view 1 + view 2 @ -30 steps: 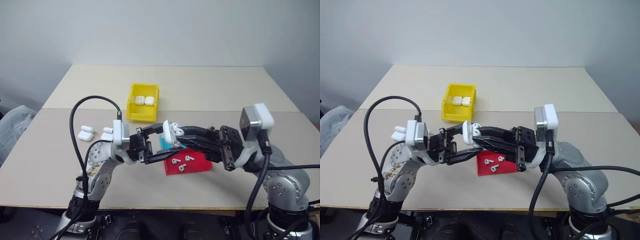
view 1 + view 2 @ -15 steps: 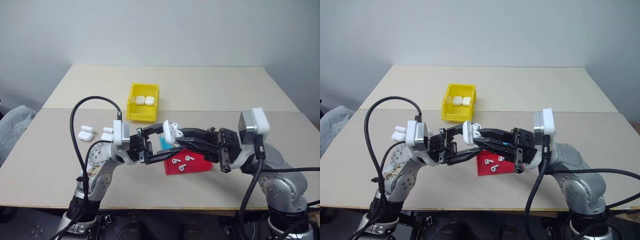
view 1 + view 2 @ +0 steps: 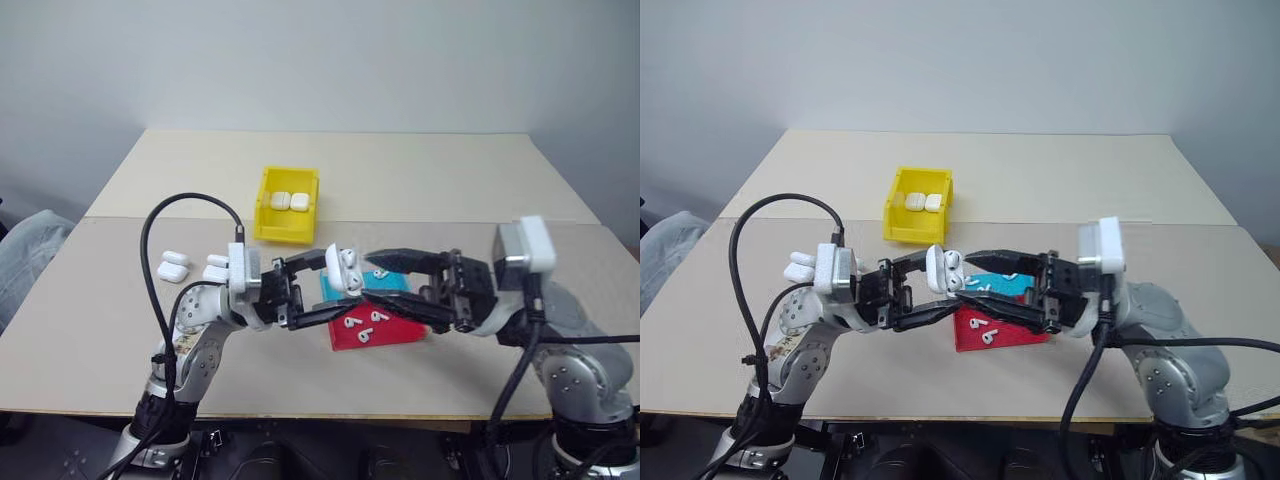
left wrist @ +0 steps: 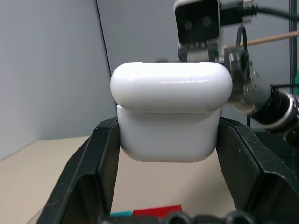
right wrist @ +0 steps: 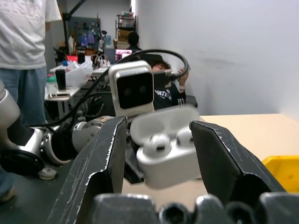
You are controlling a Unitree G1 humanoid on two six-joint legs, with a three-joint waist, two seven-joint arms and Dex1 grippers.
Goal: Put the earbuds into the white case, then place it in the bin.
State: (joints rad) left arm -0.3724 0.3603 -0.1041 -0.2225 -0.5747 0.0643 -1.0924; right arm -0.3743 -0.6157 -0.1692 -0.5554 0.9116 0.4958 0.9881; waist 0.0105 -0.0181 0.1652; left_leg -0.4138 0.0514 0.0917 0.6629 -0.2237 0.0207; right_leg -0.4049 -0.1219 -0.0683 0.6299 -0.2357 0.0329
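Left claw: pinching the white case, lid open, 2 earbuds seated, above the surface.
Right claw: spread beside the case.
Bin: yellow, holds 2 cases.
Writing: none readable.

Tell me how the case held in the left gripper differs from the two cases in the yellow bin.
The held case is up off the table, clamped in the left gripper; the two cases lie side by side in the yellow bin. The held case's lid stands open with earbuds seated inside; the binned ones look closed. All are glossy white and rounded.
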